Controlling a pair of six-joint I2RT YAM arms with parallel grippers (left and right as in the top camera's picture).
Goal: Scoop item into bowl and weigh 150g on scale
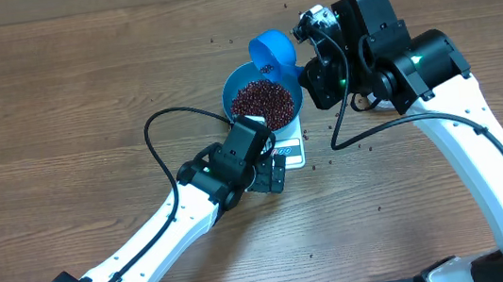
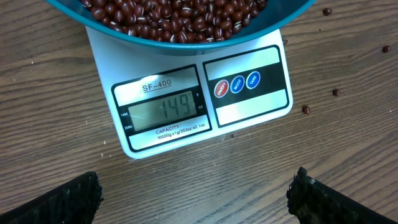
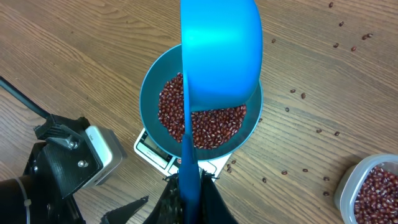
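Note:
The blue bowl (image 1: 238, 87) sits on the white scale (image 1: 293, 151), filled with the item, dark red-brown beans (image 1: 263, 103). In the left wrist view the scale (image 2: 249, 109) shows 149 on its display, with the bowl's wall (image 2: 280, 23) and beans (image 2: 174, 15) at the top. My left gripper (image 2: 196, 194) hovers open just in front of the scale, nothing between its fingers (image 2: 68, 199). My right gripper (image 3: 191, 193) is shut on the handle of the small blue scoop (image 3: 221, 56), which hangs tilted over the bowl (image 3: 149, 93).
A clear tub (image 3: 370, 190) holding more beans stands at the right. Loose beans (image 3: 311, 130) lie scattered on the wooden table around the scale. The left arm's wrist (image 3: 74, 162) sits close beside the scale.

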